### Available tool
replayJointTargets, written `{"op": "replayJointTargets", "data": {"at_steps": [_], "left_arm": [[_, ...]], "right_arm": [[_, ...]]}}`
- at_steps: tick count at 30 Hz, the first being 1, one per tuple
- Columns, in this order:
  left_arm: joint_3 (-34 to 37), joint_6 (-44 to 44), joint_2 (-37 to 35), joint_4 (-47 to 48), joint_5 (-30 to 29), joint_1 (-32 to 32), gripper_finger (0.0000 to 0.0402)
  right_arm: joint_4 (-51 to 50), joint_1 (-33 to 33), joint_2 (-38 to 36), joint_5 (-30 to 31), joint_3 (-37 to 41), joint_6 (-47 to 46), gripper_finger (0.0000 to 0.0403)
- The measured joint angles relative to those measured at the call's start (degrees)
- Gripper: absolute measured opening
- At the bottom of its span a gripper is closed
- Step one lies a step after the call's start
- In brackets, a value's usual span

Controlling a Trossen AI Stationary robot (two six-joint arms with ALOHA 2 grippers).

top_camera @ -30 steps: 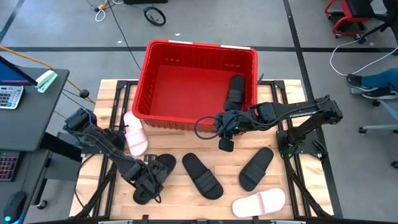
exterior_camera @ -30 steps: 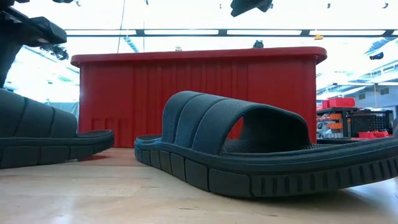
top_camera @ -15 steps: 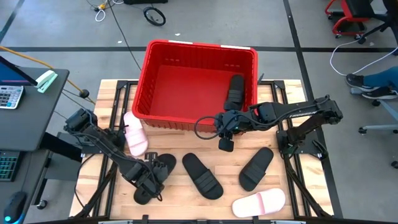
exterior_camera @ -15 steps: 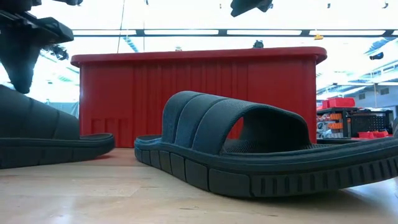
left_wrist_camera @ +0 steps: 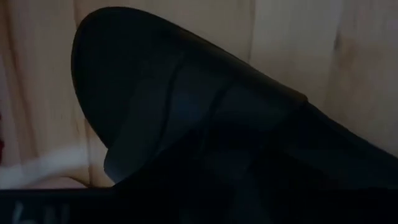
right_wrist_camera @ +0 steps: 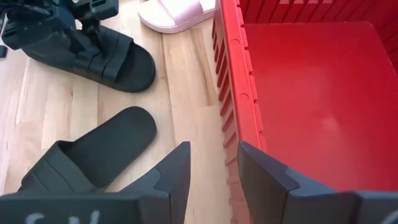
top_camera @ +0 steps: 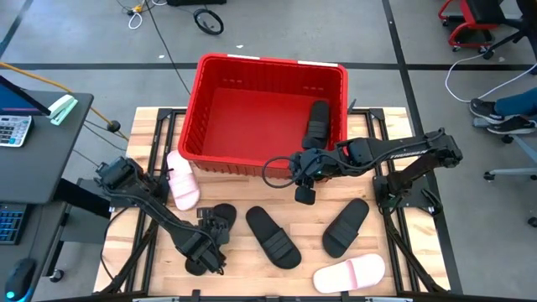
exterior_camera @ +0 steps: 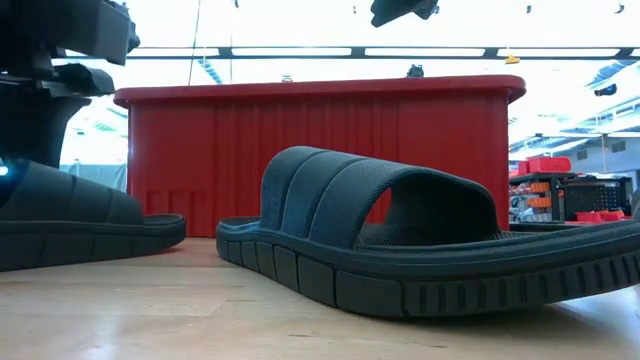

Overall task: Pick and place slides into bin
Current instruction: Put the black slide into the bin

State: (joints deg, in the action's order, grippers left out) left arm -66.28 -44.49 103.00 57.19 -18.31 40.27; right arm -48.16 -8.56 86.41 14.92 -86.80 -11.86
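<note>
The red bin [top_camera: 268, 113] stands at the far middle of the table, with one black slide [top_camera: 316, 123] lying inside by its right wall. My left gripper [top_camera: 205, 252] is low over a black slide [top_camera: 220, 222] at the near left, which fills the left wrist view [left_wrist_camera: 186, 112]. My right gripper [top_camera: 304, 191] is open and empty, just in front of the bin's near wall [right_wrist_camera: 233, 93]. Lying flat on the table are a second black slide [top_camera: 273, 236], a third [top_camera: 346, 226], a pink slide [top_camera: 181, 180] and another pink slide [top_camera: 350, 273].
The bin's near wall [exterior_camera: 320, 150] rises right behind the middle black slide [exterior_camera: 400, 250]. A desk with a calculator [top_camera: 13, 130] stands off the table's left. Bare wood shows between the slides along the near edge.
My left gripper has come down toward the black slide at the near left and shifted a little toward the bin. My right arm has kept still.
</note>
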Motion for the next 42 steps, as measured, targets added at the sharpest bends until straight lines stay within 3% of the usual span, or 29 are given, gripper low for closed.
{"op": "replayJointTargets", "data": {"at_steps": [6, 14, 19, 23, 27, 33, 38, 42], "left_arm": [[-0.94, -6.63, -0.56, 4.33, -1.58, -0.17, 0.0159], [-8.35, -7.81, -0.39, 11.67, -2.49, -0.18, 0.0017], [-14.27, -6.34, -0.39, 12.74, -2.24, 0.71, 0.0015], [-20.72, -3.00, -0.39, 14.89, -3.96, 2.42, 0.0014], [-28.22, -2.63, -0.41, 20.18, -10.05, 4.33, 0.0014], [-39.88, 3.16, -0.50, 23.52, -24.29, 7.85, 0.0014], [-48.26, 14.15, -0.59, 23.06, -37.68, 10.70, 0.0014], [-52.49, 23.51, -0.58, 23.01, -42.99, 11.09, 0.0014]], "right_arm": [[0.03, 0.00, 0.00, 0.02, 0.00, 0.00, 0.0137], [0.24, 0.01, 0.02, 0.00, 0.00, -0.09, 0.0137], [0.24, 0.00, 0.02, 0.01, 0.00, 1.79, 0.0137], [0.52, -0.88, 0.02, -0.21, 0.00, 8.36, 0.0137], [4.36, -3.59, 0.02, -4.66, 0.00, 11.98, 0.0137], [13.92, -10.38, 0.02, -14.37, 0.72, 20.10, 0.0137], [15.40, -15.58, 0.04, -14.63, 1.77, 28.63, 0.0137], [15.88, -17.94, 0.10, -10.08, 1.99, 32.76, 0.0133]]}}
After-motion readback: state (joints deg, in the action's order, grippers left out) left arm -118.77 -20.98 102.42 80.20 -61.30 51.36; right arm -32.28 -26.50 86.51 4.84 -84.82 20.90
